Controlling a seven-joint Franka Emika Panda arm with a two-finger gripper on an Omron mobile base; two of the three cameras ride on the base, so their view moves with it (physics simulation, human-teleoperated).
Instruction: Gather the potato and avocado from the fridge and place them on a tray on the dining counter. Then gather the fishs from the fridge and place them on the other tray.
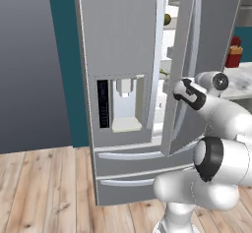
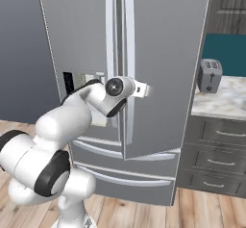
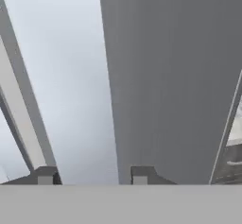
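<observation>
The tall grey steel fridge [image 1: 123, 40] [image 2: 163, 54] stands straight ahead, its left door with the dispenser panel [image 1: 123, 104] shut. Its right door [image 1: 179, 70] is swung partly out, and white shelves show through the gap. My gripper [image 2: 143, 90] reaches to that door's pale vertical handle [image 2: 129, 39]. In the hand view its fingertips [image 3: 45, 176] stand apart, the gripper [image 3: 93, 176] open, with the pale handle strip and the dark door face [image 3: 179, 76] just beyond. The small dark round avocado [image 1: 167, 18] sits on an upper shelf. Potato, fishs, trays and dining counter are out of view.
A marbled counter [image 2: 226, 102] over dark grey drawers [image 2: 216, 145] adjoins the fridge on the right, with a toaster [image 2: 210, 75] on it. A red item [image 1: 235, 52] stands on that counter. A wood floor [image 1: 44, 188] lies open to the left, beside a grey wall panel [image 1: 24, 65].
</observation>
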